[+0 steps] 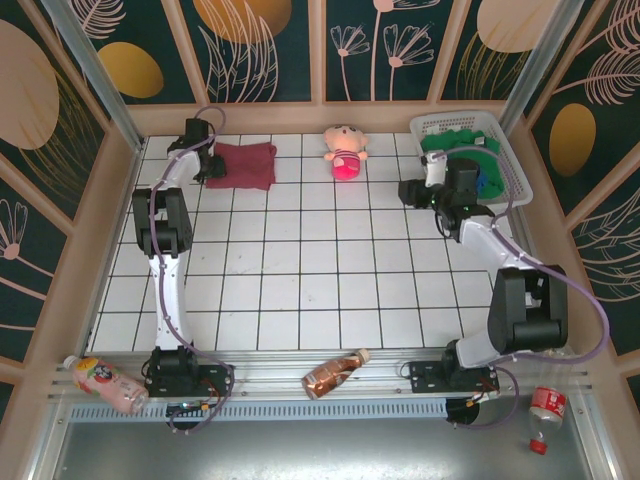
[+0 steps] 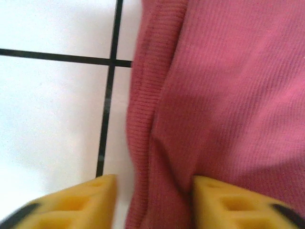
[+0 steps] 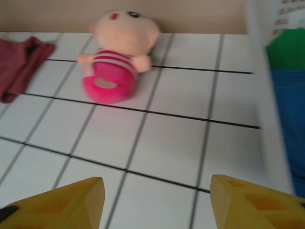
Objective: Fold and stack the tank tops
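The maroon tank top [image 1: 242,165] looks folded at the bench's [image 1: 300,290] far left corner, the left claw [image 2: 152,183] parted over its hem gripping nothing, so the wide, empty right claw [image 3: 157,183] probably must next reach into the far-right basket [image 1: 455,120] for the blue tank top [image 1: 489,181] or the green tank top [image 1: 452,140].

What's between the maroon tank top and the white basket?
The pink plush doll, on otherwise bare tiles between the maroon tank top and the white basket; clearest in the top external view.
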`<action>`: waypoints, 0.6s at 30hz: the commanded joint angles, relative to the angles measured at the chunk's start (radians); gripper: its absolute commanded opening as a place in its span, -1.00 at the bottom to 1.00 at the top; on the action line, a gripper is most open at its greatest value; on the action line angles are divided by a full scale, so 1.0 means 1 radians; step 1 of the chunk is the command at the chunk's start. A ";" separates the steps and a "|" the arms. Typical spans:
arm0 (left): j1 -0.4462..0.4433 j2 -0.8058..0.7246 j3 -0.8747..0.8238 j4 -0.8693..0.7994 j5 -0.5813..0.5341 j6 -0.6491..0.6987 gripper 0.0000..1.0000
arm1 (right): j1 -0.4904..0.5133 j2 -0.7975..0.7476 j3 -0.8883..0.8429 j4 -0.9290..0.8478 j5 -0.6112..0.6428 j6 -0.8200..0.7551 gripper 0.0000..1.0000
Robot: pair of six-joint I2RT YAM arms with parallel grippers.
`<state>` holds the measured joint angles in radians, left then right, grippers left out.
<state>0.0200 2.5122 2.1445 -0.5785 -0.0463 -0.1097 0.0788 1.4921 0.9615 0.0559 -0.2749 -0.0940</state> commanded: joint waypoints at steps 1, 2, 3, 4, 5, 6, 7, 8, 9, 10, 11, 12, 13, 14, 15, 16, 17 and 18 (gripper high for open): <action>0.003 -0.026 -0.005 -0.090 0.007 0.002 0.18 | -0.047 0.071 0.100 -0.062 0.133 -0.064 0.22; 0.003 -0.063 -0.027 -0.086 0.015 -0.005 0.22 | -0.059 0.092 0.125 -0.069 0.168 -0.072 0.22; 0.003 -0.117 -0.069 -0.069 0.020 -0.010 0.28 | -0.070 0.119 0.153 -0.080 0.207 -0.074 0.23; 0.003 -0.181 -0.120 -0.043 0.025 -0.018 0.32 | -0.084 0.145 0.184 -0.088 0.227 -0.074 0.23; 0.003 -0.239 -0.161 -0.017 0.035 -0.025 0.36 | -0.095 0.166 0.205 -0.090 0.244 -0.070 0.24; 0.001 -0.297 -0.208 0.002 0.054 -0.031 0.39 | -0.106 0.192 0.231 -0.094 0.274 -0.064 0.24; 0.001 -0.349 -0.239 0.003 0.077 -0.038 0.39 | -0.118 0.216 0.255 -0.099 0.285 -0.060 0.25; 0.001 -0.387 -0.262 -0.005 0.093 -0.045 0.40 | -0.129 0.233 0.271 -0.097 0.314 -0.051 0.29; 0.001 -0.435 -0.298 -0.007 0.116 -0.059 0.40 | -0.139 0.254 0.289 -0.097 0.348 -0.036 0.31; -0.001 -0.475 -0.336 -0.002 0.144 -0.070 0.41 | -0.148 0.276 0.307 -0.106 0.368 -0.032 0.31; -0.005 -0.523 -0.388 0.007 0.166 -0.085 0.42 | -0.159 0.301 0.330 -0.121 0.391 -0.031 0.32; -0.010 -0.575 -0.449 0.024 0.195 -0.099 0.42 | -0.166 0.325 0.349 -0.137 0.410 -0.038 0.32; -0.016 -0.614 -0.498 0.035 0.214 -0.110 0.43 | -0.170 0.342 0.361 -0.146 0.420 -0.047 0.33; -0.022 -0.653 -0.545 0.037 0.221 -0.117 0.44 | -0.178 0.361 0.376 -0.156 0.419 -0.052 0.33; -0.033 -0.691 -0.592 0.039 0.234 -0.126 0.44 | -0.188 0.379 0.388 -0.166 0.399 -0.054 0.34; -0.044 -0.719 -0.631 0.042 0.258 -0.133 0.44 | -0.196 0.392 0.400 -0.174 0.381 -0.057 0.34; -0.058 -0.751 -0.674 0.045 0.272 -0.146 0.44 | -0.202 0.411 0.413 -0.186 0.364 -0.066 0.34; -0.073 -0.785 -0.722 0.060 0.285 -0.169 0.44 | -0.205 0.427 0.429 -0.200 0.353 -0.081 0.34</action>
<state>-0.0166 1.7477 1.5288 -0.5198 0.1535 -0.2188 -0.1135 1.8835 1.3403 -0.0845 0.0753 -0.1425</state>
